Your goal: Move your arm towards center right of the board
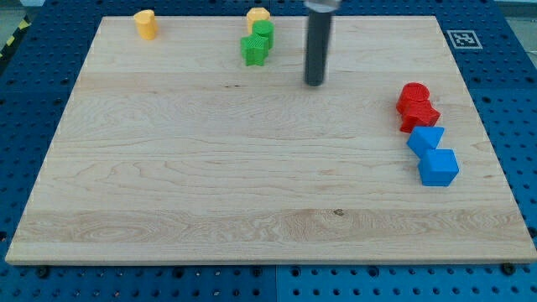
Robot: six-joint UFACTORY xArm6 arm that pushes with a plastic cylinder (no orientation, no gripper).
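Observation:
My tip point(315, 83) touches the wooden board point(210, 168) in its upper middle, below the dark rod. Two green blocks lie to its left: a green star-like block point(254, 49) and a green block point(263, 32) just above it. A yellow block point(258, 15) sits at the top edge above them. At the view's right lie a red cylinder point(414, 96) and a red star-like block point(419, 115), then a blue triangular block point(425, 138) and a blue cube point(438, 166) below. My tip is well left of and above these.
A yellow heart-like block point(146, 23) lies at the board's top left. A fiducial marker point(461, 39) sits past the top right corner. A blue perforated table point(512, 101) surrounds the board.

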